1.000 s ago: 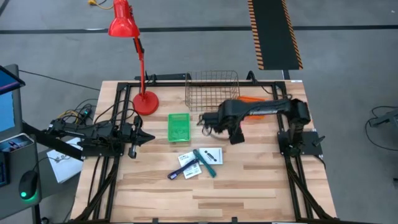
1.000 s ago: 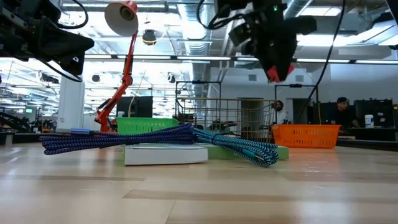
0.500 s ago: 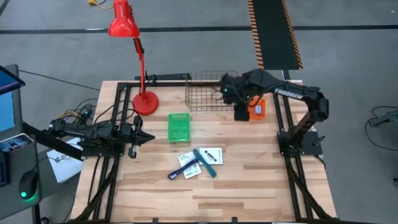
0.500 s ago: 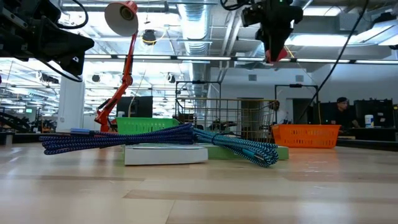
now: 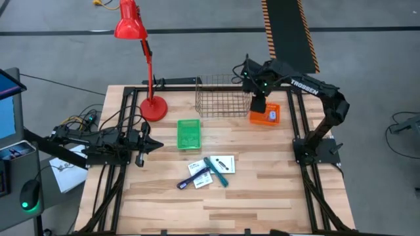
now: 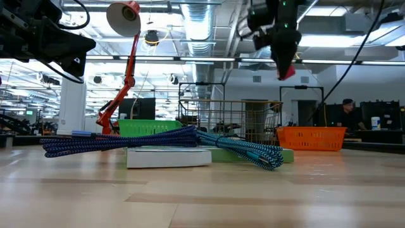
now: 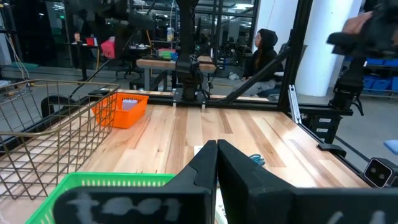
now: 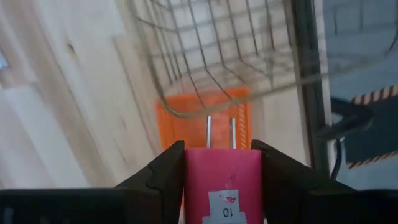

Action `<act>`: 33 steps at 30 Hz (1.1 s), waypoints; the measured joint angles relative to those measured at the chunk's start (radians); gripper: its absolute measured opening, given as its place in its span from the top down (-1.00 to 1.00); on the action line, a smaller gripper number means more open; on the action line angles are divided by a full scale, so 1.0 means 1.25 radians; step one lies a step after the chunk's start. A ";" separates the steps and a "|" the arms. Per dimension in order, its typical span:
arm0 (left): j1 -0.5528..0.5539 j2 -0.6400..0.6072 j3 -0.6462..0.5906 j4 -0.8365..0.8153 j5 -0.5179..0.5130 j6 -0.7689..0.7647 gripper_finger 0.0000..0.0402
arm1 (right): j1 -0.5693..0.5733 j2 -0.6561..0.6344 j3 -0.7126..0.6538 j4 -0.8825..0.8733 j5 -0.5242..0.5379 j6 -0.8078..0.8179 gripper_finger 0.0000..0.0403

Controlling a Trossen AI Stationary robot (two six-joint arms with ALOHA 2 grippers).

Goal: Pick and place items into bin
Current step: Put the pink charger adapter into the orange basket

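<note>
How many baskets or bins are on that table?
3. A wire basket sits at the far edge, a small orange bin just to its right beneath the right gripper, and a green bin in front of the wire one.

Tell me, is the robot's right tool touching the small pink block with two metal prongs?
Touching. The right wrist view shows both fingers pressed against the pink block's sides.
</note>
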State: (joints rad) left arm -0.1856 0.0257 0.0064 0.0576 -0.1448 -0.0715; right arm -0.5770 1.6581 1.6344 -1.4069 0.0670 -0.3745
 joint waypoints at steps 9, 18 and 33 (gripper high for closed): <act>0.000 0.000 0.000 0.000 0.000 0.000 1.00 | -0.097 0.000 -0.141 0.031 -0.001 -0.001 0.24; 0.000 0.000 0.000 0.000 0.000 0.000 1.00 | -0.127 0.000 -0.269 0.108 -0.015 -0.019 0.15; 0.000 0.000 0.000 0.000 0.000 0.000 1.00 | -0.109 0.000 -0.283 0.125 -0.014 0.013 0.05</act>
State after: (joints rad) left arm -0.1856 0.0257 0.0063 0.0574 -0.1448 -0.0715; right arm -0.7129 1.6581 1.2812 -1.2507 0.0493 -0.3586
